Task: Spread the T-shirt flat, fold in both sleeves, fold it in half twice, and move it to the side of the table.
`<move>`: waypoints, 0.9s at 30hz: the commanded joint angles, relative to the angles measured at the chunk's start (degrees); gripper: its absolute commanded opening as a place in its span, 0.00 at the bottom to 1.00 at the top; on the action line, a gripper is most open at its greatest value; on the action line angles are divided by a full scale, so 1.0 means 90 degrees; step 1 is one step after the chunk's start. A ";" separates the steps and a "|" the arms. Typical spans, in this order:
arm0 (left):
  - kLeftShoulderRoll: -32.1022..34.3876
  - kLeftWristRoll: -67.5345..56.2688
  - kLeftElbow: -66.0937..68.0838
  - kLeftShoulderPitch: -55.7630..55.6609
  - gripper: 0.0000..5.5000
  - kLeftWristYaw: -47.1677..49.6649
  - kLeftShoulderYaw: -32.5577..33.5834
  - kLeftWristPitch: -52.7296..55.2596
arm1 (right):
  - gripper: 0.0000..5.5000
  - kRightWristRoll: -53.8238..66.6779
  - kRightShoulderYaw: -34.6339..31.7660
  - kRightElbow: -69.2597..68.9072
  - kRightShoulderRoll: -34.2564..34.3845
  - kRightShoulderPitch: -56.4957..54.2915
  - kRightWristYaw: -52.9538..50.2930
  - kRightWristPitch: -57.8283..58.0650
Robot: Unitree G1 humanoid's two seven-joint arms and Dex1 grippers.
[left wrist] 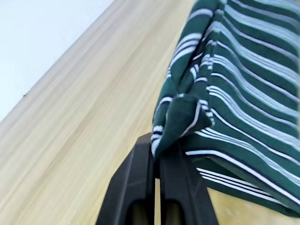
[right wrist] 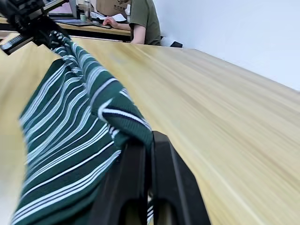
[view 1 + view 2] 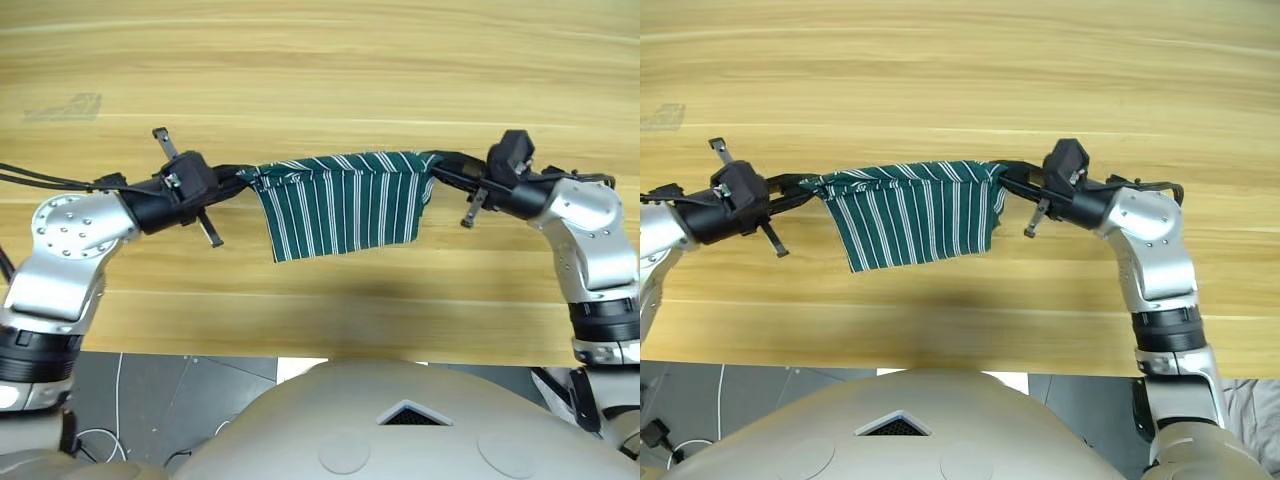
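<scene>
Hanging between the two grippers, the T-shirt (image 3: 340,205) is a folded panel of dark green cloth with white stripes, stretched above the wooden table (image 3: 320,60). Its top edge is pulled nearly straight from one arm to the other and its lower edge droops free on the robot's side. The left gripper (image 3: 245,177) has its two black fingers (image 1: 136,187) pressed together on the bunched upper corner at the robot's left, with cloth squeezed between them. The right gripper (image 3: 436,166) likewise pinches the opposite upper corner, its fingers (image 2: 168,178) clamped on a fold of striped fabric. Both grippers sit at about the same height, well apart, over the middle of the table; whether the hem touches the wood cannot be told.
</scene>
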 commanded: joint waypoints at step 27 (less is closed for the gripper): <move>-0.3157 0.1520 0.3173 -0.1173 0.48 0.2754 0.1178 -0.1235 | 0.26 -0.1350 0.0170 0.1881 0.1684 -0.0773 -0.1207 -0.1605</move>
